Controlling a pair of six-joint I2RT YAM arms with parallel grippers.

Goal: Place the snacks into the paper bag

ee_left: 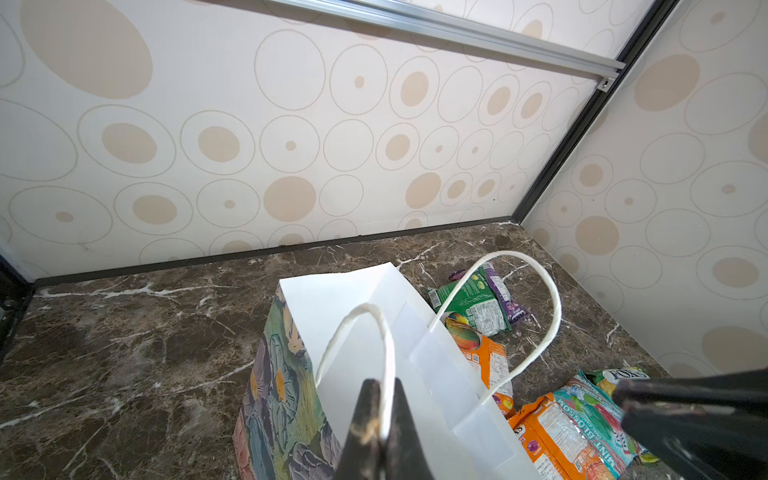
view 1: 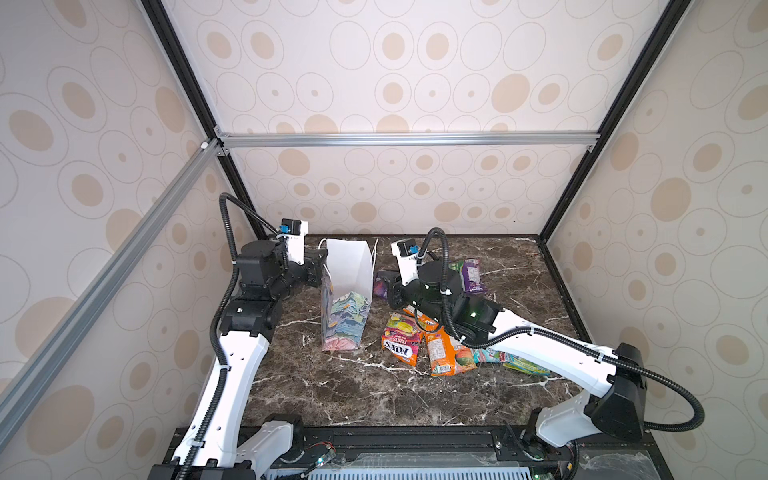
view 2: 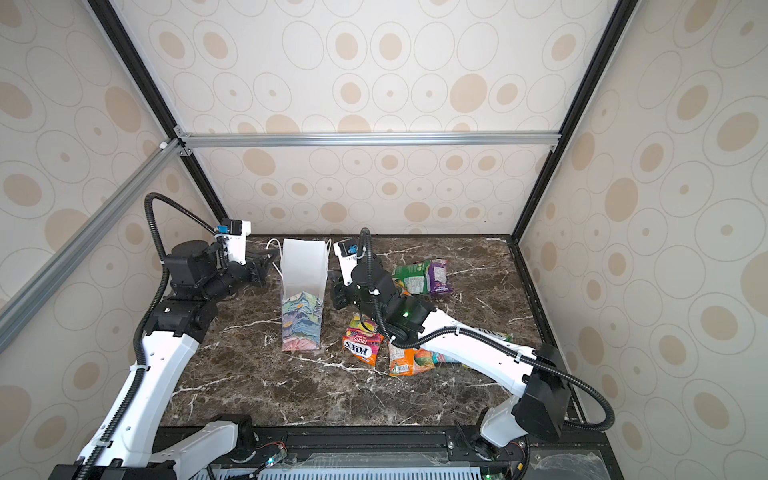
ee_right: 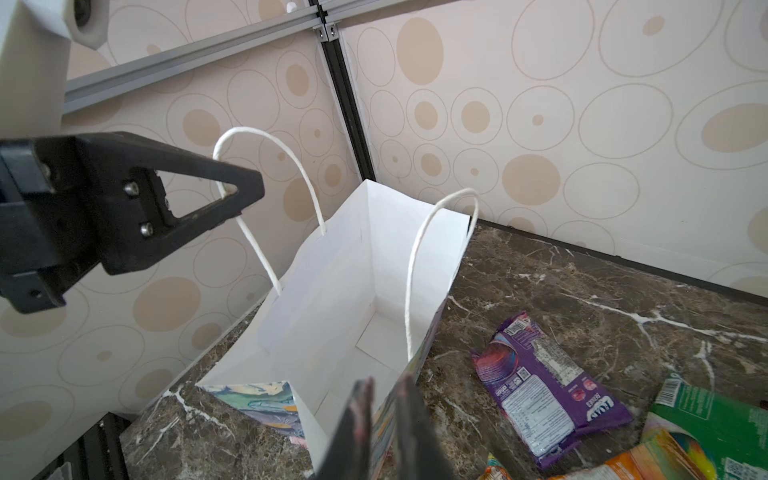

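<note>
The paper bag stands upright and open at the back middle of the table. My left gripper is shut on the bag's white cord handle on its left side. My right gripper is just to the right of the bag, fingers slightly apart, open. The bag's inside shows only white paper. The snacks lie to the right: a purple packet beside the bag, a green one, a FOX'S packet, orange ones and a teal one.
The dark marble table is boxed in by patterned walls at the back and both sides, with black frame posts at the back corners. My right forearm lies over part of the snack pile. The bag's second handle arches loose.
</note>
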